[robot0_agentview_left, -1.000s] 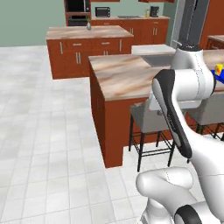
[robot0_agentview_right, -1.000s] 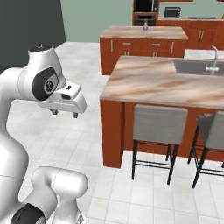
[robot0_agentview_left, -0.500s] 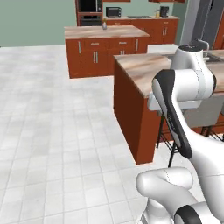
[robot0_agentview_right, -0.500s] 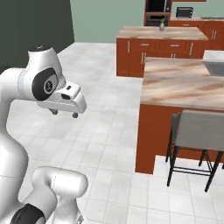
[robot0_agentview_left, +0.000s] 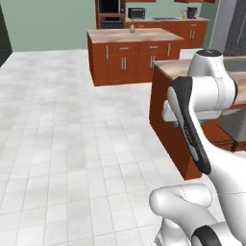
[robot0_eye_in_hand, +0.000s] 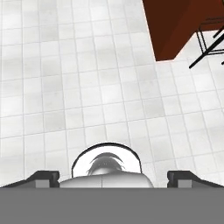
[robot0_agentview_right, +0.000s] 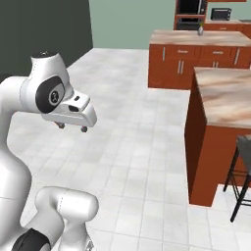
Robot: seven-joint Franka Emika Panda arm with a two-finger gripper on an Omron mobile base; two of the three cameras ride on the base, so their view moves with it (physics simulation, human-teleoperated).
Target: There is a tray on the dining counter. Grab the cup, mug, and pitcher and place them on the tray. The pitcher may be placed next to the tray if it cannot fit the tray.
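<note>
My gripper [robot0_agentview_right: 72,127] hangs over the white tiled floor, well left of the dining counter [robot0_agentview_right: 225,92]. Its two dark fingertips [robot0_eye_in_hand: 43,176] stand far apart, so it is open with nothing between them. The end of the marbled dining counter [robot0_agentview_left: 177,67] and its red-brown side panel [robot0_eye_in_hand: 174,22] lie to my right. The tray, cup, mug and pitcher are out of view.
A grey stool [robot0_agentview_right: 242,172] stands at the dining counter's near side. A second wooden island [robot0_agentview_left: 129,35] with a small vase sits further back, with an oven and microwave [robot0_agentview_left: 137,12] on the wall behind. Open tiled floor [robot0_agentview_left: 62,134] stretches to the left.
The whole scene has slid to the right in both base views, so the base has moved. The arm keeps the same pose and the gripper stays open.
</note>
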